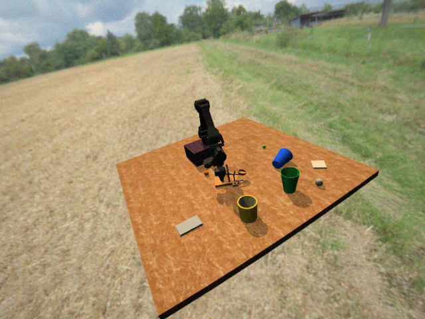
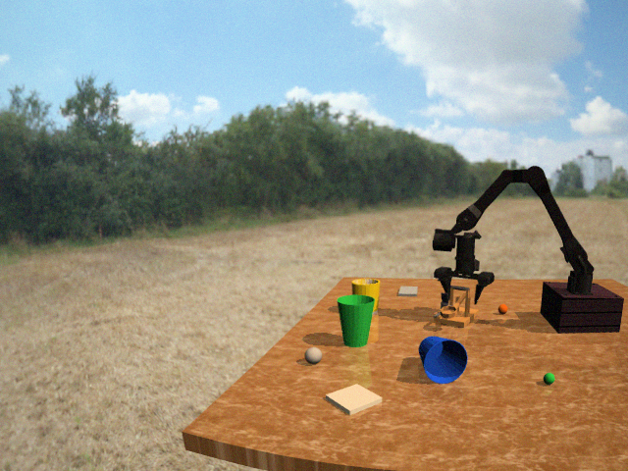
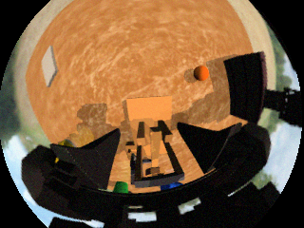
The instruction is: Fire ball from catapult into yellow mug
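Observation:
My gripper [image 1: 220, 179] [image 2: 460, 302] [image 3: 148, 128] is open and points down, its fingers on either side of the catapult's upright frame, with nothing held. The small wooden catapult [image 1: 223, 183] [image 2: 454, 321] [image 3: 149, 108] stands on the table; its ring-shaped cup [image 1: 242, 169] points away from the arm base, and no ball is seen in it. The orange ball [image 1: 206, 173] [image 2: 502, 308] [image 3: 201, 73] lies on the table between the catapult and the arm base. The yellow mug [image 1: 248, 213] [image 2: 361, 289] stands upright beyond the catapult.
A green cup [image 1: 289, 181] [image 2: 355, 324] stands upright; a blue cup [image 1: 282, 158] [image 2: 439, 360] lies on its side. A grey ball [image 1: 319, 182] [image 2: 313, 355], a small green ball [image 1: 263, 146] [image 2: 549, 378] and two flat tiles [image 1: 188, 224] [image 2: 353, 398] lie on the table.

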You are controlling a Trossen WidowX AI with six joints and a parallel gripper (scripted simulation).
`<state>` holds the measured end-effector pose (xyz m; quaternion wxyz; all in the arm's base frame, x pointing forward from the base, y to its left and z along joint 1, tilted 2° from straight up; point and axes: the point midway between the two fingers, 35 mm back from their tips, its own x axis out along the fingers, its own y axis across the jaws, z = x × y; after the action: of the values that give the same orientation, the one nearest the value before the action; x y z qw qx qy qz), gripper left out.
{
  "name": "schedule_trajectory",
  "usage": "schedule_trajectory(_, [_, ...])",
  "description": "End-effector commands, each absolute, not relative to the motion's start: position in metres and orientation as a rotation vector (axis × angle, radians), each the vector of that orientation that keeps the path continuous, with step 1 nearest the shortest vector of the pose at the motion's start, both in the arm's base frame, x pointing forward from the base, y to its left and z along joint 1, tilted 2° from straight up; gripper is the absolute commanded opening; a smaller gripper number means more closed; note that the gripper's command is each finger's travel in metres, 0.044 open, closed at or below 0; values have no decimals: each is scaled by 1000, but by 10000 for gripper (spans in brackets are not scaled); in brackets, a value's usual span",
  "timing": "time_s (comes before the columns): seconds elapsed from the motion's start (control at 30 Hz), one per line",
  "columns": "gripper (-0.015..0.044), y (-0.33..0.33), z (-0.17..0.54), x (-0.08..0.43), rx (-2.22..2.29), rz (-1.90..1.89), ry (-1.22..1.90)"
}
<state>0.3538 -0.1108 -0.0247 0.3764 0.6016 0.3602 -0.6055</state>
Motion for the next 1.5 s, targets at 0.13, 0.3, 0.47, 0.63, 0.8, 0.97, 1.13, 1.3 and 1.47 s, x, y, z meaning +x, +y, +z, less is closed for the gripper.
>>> schedule_trajectory(0.13, [440,-109,-41,349,1536,-1563,936])
schedule_trajectory(0.3, [440,-109,-42,349,1536,-1563,936])
schedule_trajectory(0.47, [414,-110,-40,351,1536,-1557,928])
schedule_trajectory(0.63, [282,-110,-40,351,1536,-1557,928])
schedule_trajectory(0.8, [171,-110,-40,351,1536,-1557,928])
schedule_trajectory(0.97, [137,-110,-40,351,1536,-1557,928])
schedule_trajectory(1.13, [26,-110,-1,351,1535,-1560,931])
schedule_trajectory(1.3, [0,-109,11,350,1530,-1557,936])
schedule_trajectory(1.47, [0,-109,10,350,1428,-1455,1027])
